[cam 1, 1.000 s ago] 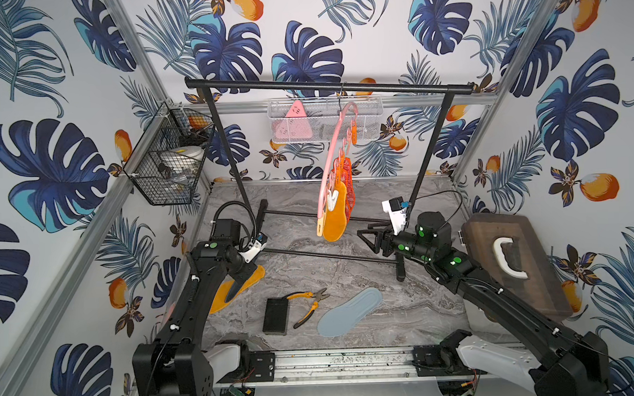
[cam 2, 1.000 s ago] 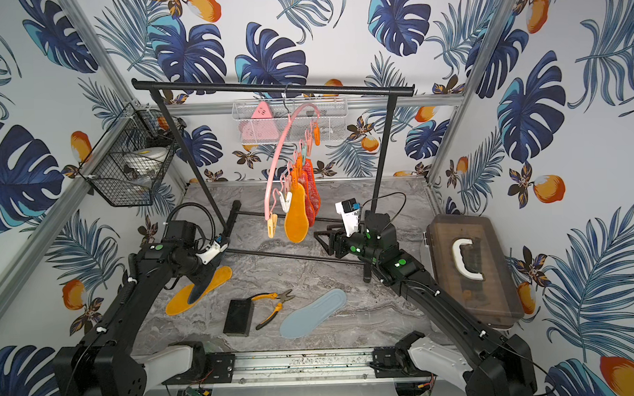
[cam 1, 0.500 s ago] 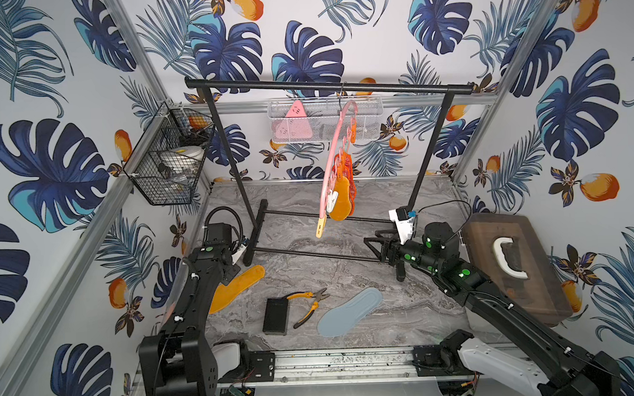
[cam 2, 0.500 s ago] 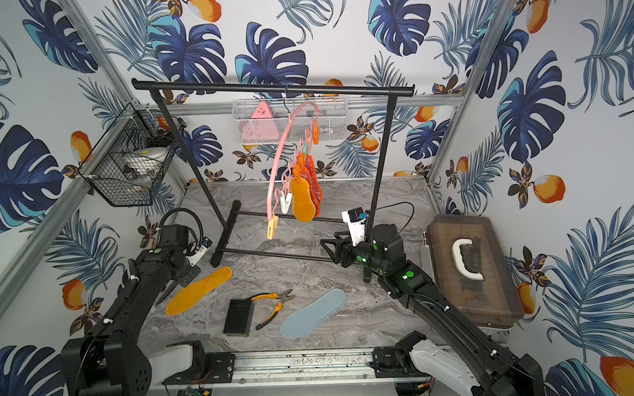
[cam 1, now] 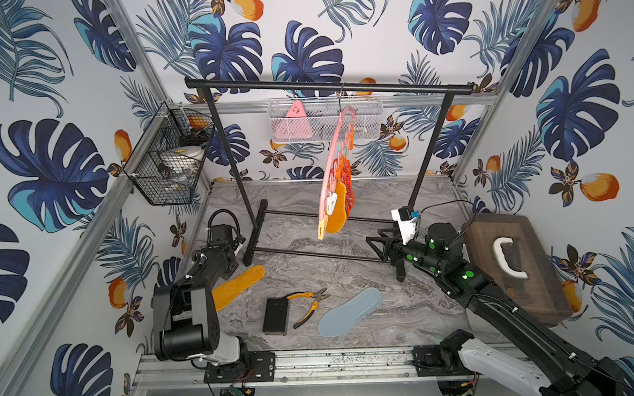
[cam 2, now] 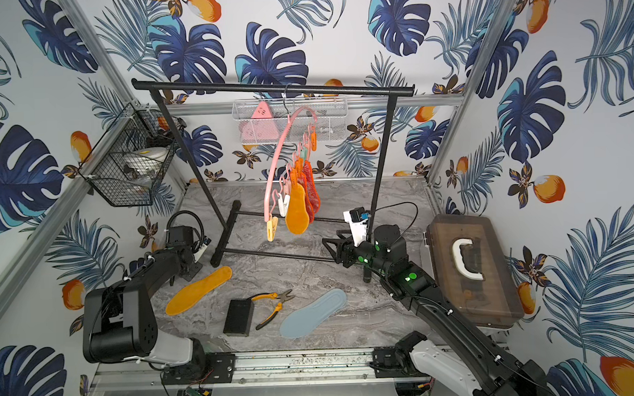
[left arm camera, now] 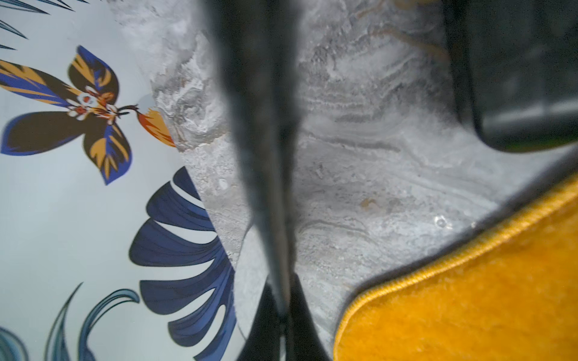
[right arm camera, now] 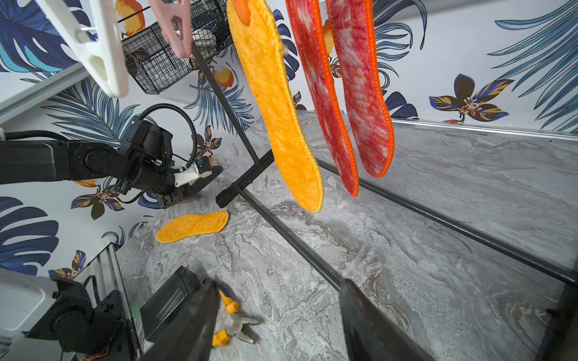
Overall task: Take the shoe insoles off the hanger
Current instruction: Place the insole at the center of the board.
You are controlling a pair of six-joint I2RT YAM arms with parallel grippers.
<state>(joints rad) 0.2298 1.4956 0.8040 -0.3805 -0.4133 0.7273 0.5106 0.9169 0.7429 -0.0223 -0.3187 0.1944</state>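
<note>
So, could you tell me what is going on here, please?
Two arms are taking insoles off the pink hanger on the rack. A hanging yellow insole and two red insoles hang from it. A loose yellow insole and a blue insole lie on the table. The left gripper is shut on a dark grey insole, low beside the loose yellow insole. The right gripper is open, lower than the hanging ones and facing them.
</note>
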